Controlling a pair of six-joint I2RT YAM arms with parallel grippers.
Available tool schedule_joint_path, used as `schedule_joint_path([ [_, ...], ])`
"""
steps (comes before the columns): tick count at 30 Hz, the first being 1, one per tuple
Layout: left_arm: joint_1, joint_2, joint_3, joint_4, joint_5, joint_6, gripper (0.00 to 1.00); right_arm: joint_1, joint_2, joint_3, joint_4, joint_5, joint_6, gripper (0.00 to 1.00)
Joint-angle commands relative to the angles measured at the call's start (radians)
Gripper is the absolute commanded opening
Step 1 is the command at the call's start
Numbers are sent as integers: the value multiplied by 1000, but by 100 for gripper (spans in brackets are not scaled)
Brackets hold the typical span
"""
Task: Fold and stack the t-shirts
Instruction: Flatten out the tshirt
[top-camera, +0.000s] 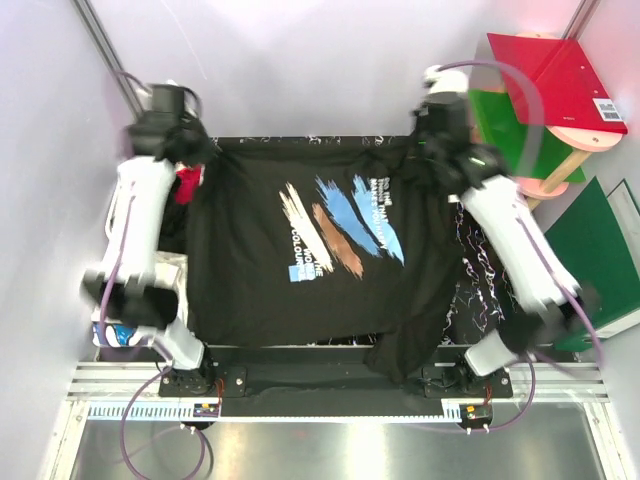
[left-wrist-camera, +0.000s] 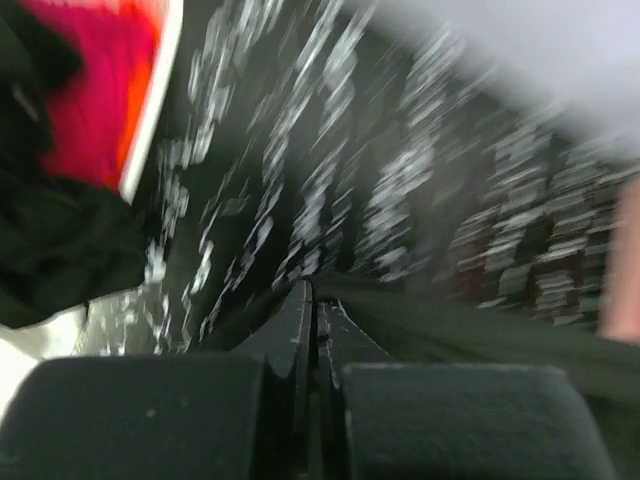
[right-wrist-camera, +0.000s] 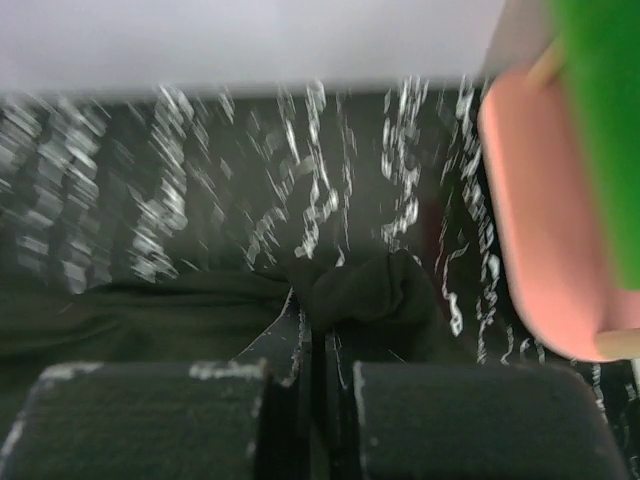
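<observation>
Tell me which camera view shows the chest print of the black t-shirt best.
The top external view. There the chest print lies whole and clear on the spread black t-shirt. Both wrist views are blurred and show only a pinch of its black cloth, not the print.

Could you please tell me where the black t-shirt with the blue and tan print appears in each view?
Top external: black t-shirt spread across the picture's middle, print up.
Left wrist: its dark edge stretches right from the shut left claw.
Right wrist: a bunched fold sits at the shut right claw.
Shared landmark: the white-veined black tabletop.
</observation>
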Motion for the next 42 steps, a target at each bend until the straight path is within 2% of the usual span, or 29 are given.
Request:
schedule_joint_path([
  [1,9,145,-87,-10,37,-25,0,-30,210,-25,83,-17,-19,0],
  [3,14,279,-35,-39,38,-25,0,-48,365,20,84,-28,-30,0],
  [7,17,536,183,-151,38,-31,0,-120,669,181,13,-169,76,0],
  [10,26,653,329,-202,38,-34,0,-145,831,361,-30,-159,82,0],
  [12,38,678,354,-196,62,-42,0,-167,913,540,-67,-158,99,0],
  [13,41,693,353,-171,76,-39,0,-176,985,600,-77,-158,117,4],
  [14,43,700,353,-165,87,-38,0,-196,1017,711,-90,-184,116,24],
  [16,43,715,347,-151,102,-27,0,-211,1065,799,-96,-223,111,62],
  [17,43,718,338,-145,110,-22,0,-217,1067,807,-93,-214,114,99],
  [20,43,718,305,-136,133,-4,0,-220,1021,786,-93,-194,116,100],
  [27,47,732,243,-119,174,22,0,-220,906,679,-96,-313,160,99],
  [31,58,727,203,-120,177,32,0,-220,947,698,-162,-385,194,94],
  [35,60,710,137,-107,122,53,0,-220,1018,714,-231,-467,233,89],
  [39,57,687,65,-73,119,67,0,-220,1074,712,-236,-500,259,87],
  [42,57,687,60,-70,117,74,0,-220,1120,776,-232,-534,263,83],
])
